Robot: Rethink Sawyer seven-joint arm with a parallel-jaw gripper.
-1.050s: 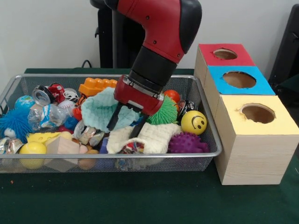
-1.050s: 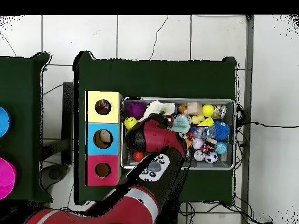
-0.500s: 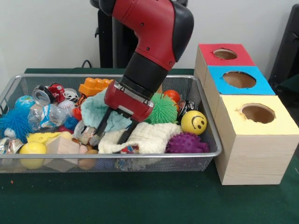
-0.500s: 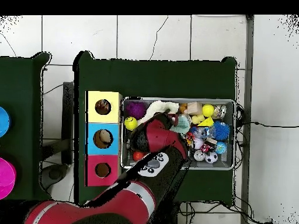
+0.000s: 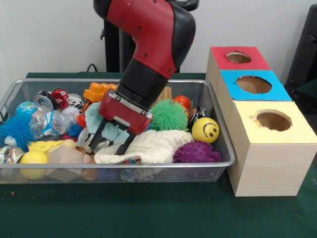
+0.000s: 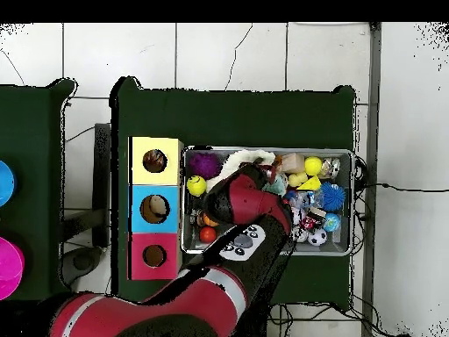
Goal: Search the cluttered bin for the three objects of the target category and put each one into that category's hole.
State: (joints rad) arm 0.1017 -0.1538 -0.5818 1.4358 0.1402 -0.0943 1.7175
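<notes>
My gripper [image 5: 110, 144] is low inside the wire bin [image 5: 225, 161], left of its middle. It is open, and its two dark fingers [image 5: 96, 140] straddle a fold of teal cloth [image 5: 94, 119] beside a cream knitted cloth [image 5: 156, 145]. A green spiky ball [image 5: 169, 115], a yellow smiley ball [image 5: 205, 130] and a purple spiky ball [image 5: 196, 152] lie to the right of it. Three boxes with holes stand right of the bin: red [image 5: 218, 59], blue [image 5: 277, 91], yellow [image 5: 292, 134]. In the overhead view the arm [image 6: 250, 211] hides the gripper.
The left part of the bin holds crushed cans [image 5: 47, 100], an orange toy [image 5: 96, 91], a blue spiky ball [image 5: 15, 131], a yellow ball [image 5: 32, 163] and a wooden block [image 5: 67, 154]. Overhead, the boxes [image 6: 155, 184] stand left of the bin [image 6: 351, 202].
The gripper has slid left and lower in the front view. The cream cloth has been pushed flatter and leftward, and more of the green spiky ball now shows.
</notes>
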